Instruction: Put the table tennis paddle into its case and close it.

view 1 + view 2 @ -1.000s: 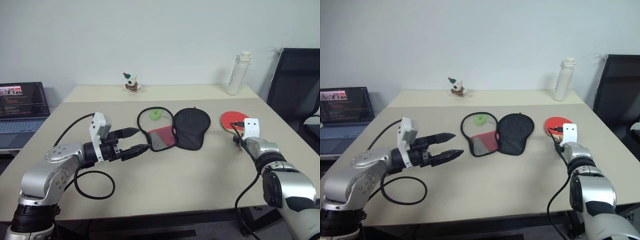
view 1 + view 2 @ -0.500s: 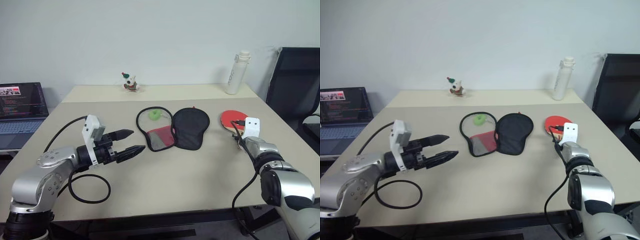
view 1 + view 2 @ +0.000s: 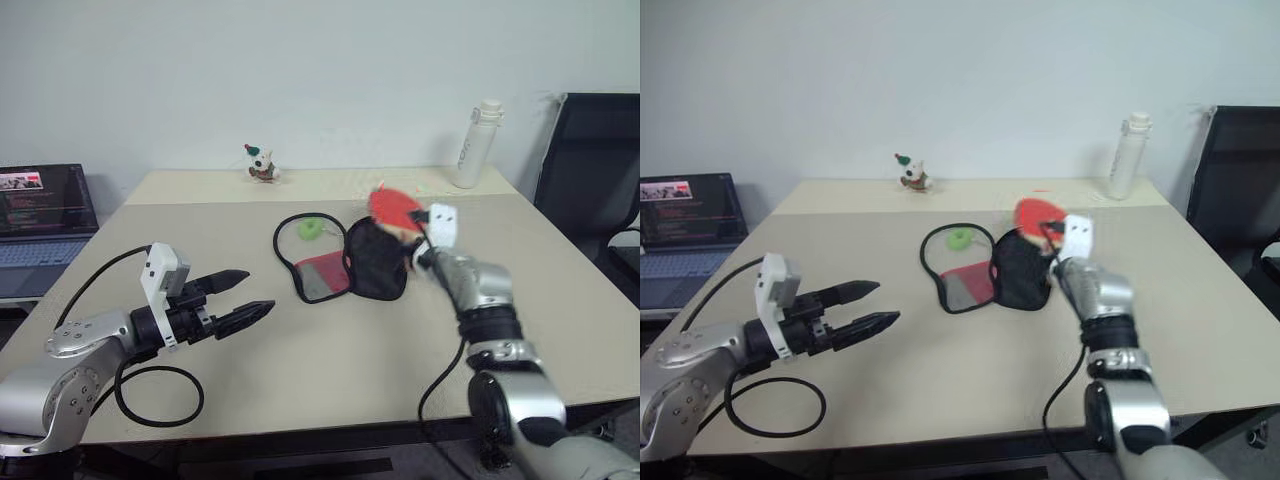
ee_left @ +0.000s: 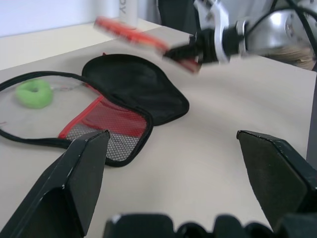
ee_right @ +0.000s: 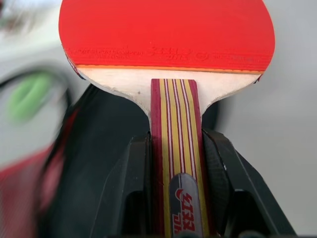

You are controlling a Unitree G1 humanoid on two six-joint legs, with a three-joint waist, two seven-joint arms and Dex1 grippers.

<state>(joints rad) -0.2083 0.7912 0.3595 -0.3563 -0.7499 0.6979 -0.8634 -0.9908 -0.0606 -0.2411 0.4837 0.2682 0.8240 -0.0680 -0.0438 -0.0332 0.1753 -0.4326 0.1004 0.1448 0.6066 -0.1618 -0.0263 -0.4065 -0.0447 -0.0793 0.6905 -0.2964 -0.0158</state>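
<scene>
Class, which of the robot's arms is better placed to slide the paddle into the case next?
Right. The right gripper already holds the paddle by its handle, in the air above the open case. The left gripper is open, empty and off to the side.

The right gripper (image 3: 412,226) apparently holds the paddle (image 3: 394,207) above the case (image 3: 345,257).

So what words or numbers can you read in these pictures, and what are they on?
Table tennis paddle red rubber: raised lettering along its lower edge, too faint to read.
Paddle handle: red characters on a silver badge, cut off and not readable.
Water bottle: vertical print, too small to read.
Laptop screen: lines of text, too small to read.
</scene>
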